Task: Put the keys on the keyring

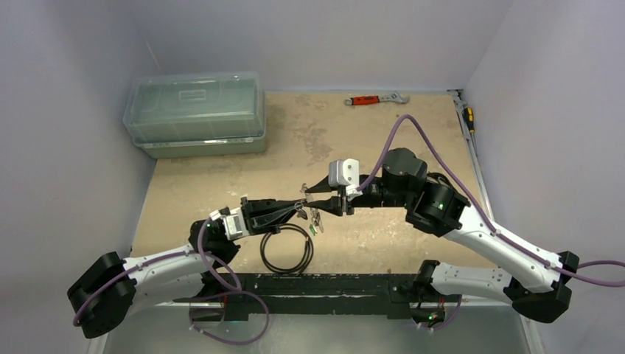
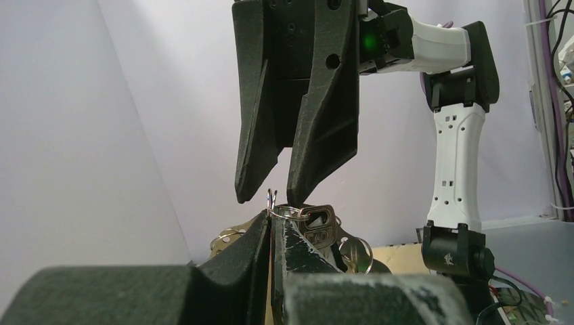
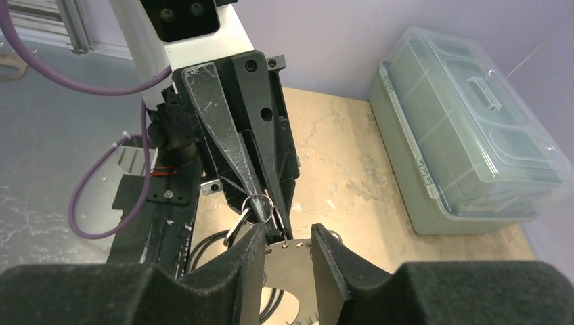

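Pinched shut, the left pincer is seen at the middle of the worktop, raised above it and reaching rightward. The thin wire of the keyring is clamped between its tips, and a short stretch of that wire stands upright above them in the left wrist view. The keys are bunched just right of and below those tips. They appear to hang from the ring, though it cannot be told whether every one is threaded. From above, the bunch is seen in the air just beyond a black cable coil that lies flat on the worktop.

Further right, the right pincer is met tip to tip with the left one, so both are laid along one left-to-right line. Its jaws are set partly apart, and in the left wrist view they straddle the upstanding wire without being seen to clamp it. A flat silvery piece with small holes shows in the gap between its fingers. Whether it is touched or merely lies beneath cannot be told.

The ring is thus found directly ahead of the right pincer, to its left, at the very mouth of the jaws. The left arm is judged to be the holder and the right arm the free one, nearest for working the wire.
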{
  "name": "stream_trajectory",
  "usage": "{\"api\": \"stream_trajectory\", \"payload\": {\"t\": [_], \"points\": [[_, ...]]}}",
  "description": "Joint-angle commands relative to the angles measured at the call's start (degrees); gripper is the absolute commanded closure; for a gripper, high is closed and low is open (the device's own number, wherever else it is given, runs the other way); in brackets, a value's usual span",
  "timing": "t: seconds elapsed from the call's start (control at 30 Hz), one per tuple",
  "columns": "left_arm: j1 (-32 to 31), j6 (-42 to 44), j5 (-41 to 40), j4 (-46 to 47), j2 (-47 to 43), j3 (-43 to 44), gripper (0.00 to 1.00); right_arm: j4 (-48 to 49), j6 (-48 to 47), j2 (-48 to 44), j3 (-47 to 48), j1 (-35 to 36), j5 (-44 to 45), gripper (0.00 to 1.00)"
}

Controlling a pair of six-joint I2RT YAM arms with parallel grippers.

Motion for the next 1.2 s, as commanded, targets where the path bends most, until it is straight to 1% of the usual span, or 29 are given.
{"api": "stream_trajectory", "payload": {"t": [0.0, 0.2, 0.3, 0.4, 0.6, 0.83, 1.0, 1.1, 1.17], "points": [[-0.21, -1.36, -1.44, 2.18, -1.53, 1.89, 1.00, -0.78, -0.64, -0.57, 0.06, 0.34, 0.21, 0.65], [-0.17, -1.06, 1.09, 1.98, -1.68, 1.89, 1.00, -0.91, -0.79, 1.16, 0.87, 0.34, 0.91, 0.67], [-0.17, -0.97, 2.85, 2.12, -1.69, 1.86, 1.00, -0.76, -0.97, 1.25, 1.24, 0.34, 1.64, 0.73], [-0.17, -0.94, 4.24, 2.39, -2.09, 1.80, 1.00, -1.05, -1.06, 1.24, 1.39, 0.36, 3.07, 0.81], [-0.17, -2.26, 8.90, 2.02, -2.59, 2.52, 1.00, -2.82, -1.57, 2.38, 1.89, 0.43, 5.03, 0.88], [-0.17, -5.03, 15.74, 1.78, -2.54, 3.98, 1.00, -7.29, -1.56, 4.86, 4.04, 0.77, 1.82, 0.87], [-0.19, -6.49, 17.08, 3.89, -1.93, 4.01, 1.00, -9.27, -1.17, 6.19, 4.90, 1.04, 0.28, 0.90], [-0.19, -6.64, 16.80, 4.34, -2.14, 3.84, 1.00, -10.68, -0.95, 7.20, 5.56, 1.21, 0.26, 0.97], [-0.21, -6.50, 16.57, 4.34, -2.38, 3.65, 1.00, -11.17, -0.90, 7.57, 5.90, 1.38, 0.79, 1.00]]}}
